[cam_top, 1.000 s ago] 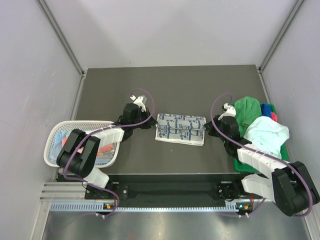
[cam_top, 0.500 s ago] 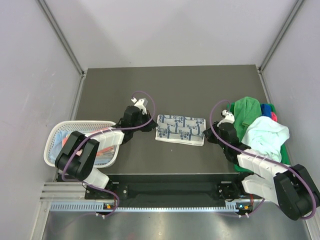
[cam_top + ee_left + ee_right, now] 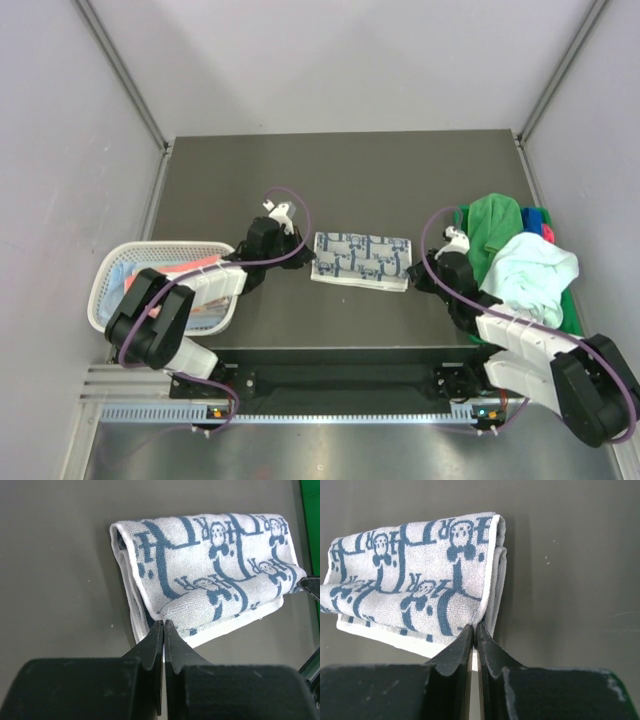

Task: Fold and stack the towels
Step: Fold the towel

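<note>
A navy-and-white patterned towel (image 3: 362,259) lies folded in a narrow strip at the table's middle. My left gripper (image 3: 303,260) is shut, its tips touching the towel's left end at the near corner; the left wrist view shows the shut tips (image 3: 163,622) against the towel (image 3: 210,575) between its folded layers. My right gripper (image 3: 412,272) is shut at the towel's right end; the right wrist view shows its tips (image 3: 475,626) against the towel (image 3: 415,585) at its near corner. More towels are piled on the right: green (image 3: 495,222), pale mint (image 3: 535,268), blue (image 3: 537,216).
A white mesh basket (image 3: 150,248) stands at the left near edge and holds a coral towel (image 3: 205,300). The green bin (image 3: 571,300) under the towel pile sits at the right edge. Grey walls close in the table on three sides.
Both grippers have slid toward the near edge along the towel's two ends. The towel's upper layer has been drawn toward the near edge.
</note>
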